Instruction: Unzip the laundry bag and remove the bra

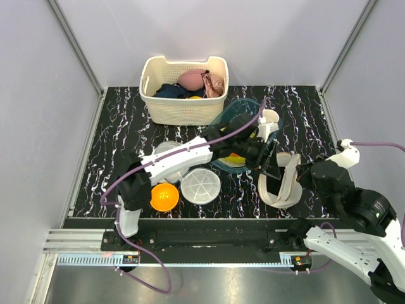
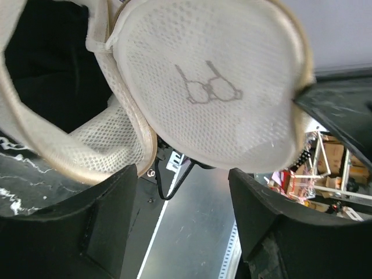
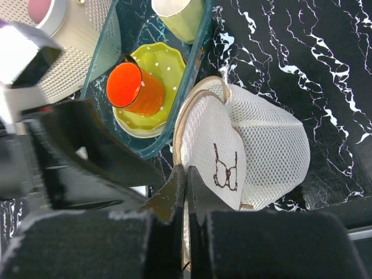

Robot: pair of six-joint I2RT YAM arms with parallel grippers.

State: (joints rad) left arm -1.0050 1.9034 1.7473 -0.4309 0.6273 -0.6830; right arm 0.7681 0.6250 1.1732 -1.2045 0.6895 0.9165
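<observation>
The laundry bag [image 1: 281, 193] stands on edge at the table's right, its two cream mesh halves spread apart. My right gripper [image 3: 186, 174] is shut on the rim of the half with the glasses logo [image 3: 225, 168]; in the top view this gripper [image 1: 302, 174] sits at the bag's right side. My left gripper [image 1: 269, 158] reaches across to the bag's open mouth. In the left wrist view, my left gripper [image 2: 183, 192] is open with nothing between its fingers, just below the logo half [image 2: 215, 87]. The other half [image 2: 104, 136] gapes; its inside is dark, and I cannot make out the bra.
A cream basket [image 1: 183, 104] at the back holds a pink bra [image 1: 193, 79] and dark cloth. A teal tray [image 3: 200, 58] beside the bag holds an orange cup [image 3: 128, 87] and a yellow-green dish [image 3: 157, 67]. An orange bowl [image 1: 164, 196] and white ribbed dish [image 1: 200, 185] lie front left.
</observation>
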